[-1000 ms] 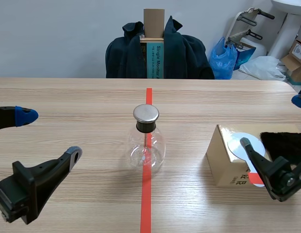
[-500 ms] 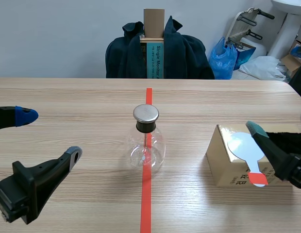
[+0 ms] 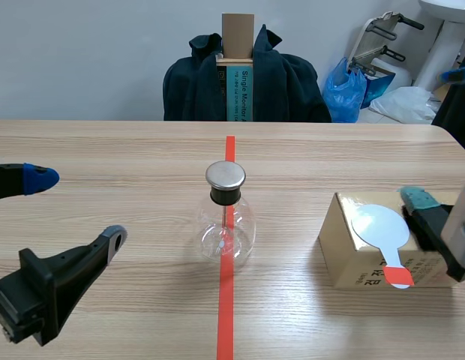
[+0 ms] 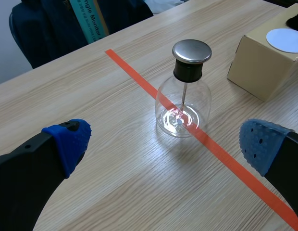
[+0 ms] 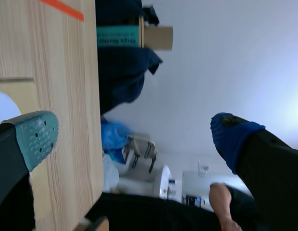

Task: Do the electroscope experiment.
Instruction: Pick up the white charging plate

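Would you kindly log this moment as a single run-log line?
left gripper: open, short of flask | right gripper: open, tilted sideways at box | paddle: on box, ungripped

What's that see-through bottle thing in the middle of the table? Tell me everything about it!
It is an electroscope: a round, clear glass flask with a black stopper in its neck and a flat, shiny metal disc on top. A thin rod runs from the stopper down inside the glass. It stands upright on the wooden table, right on the orange-red tape line. Nothing but the table touches it.
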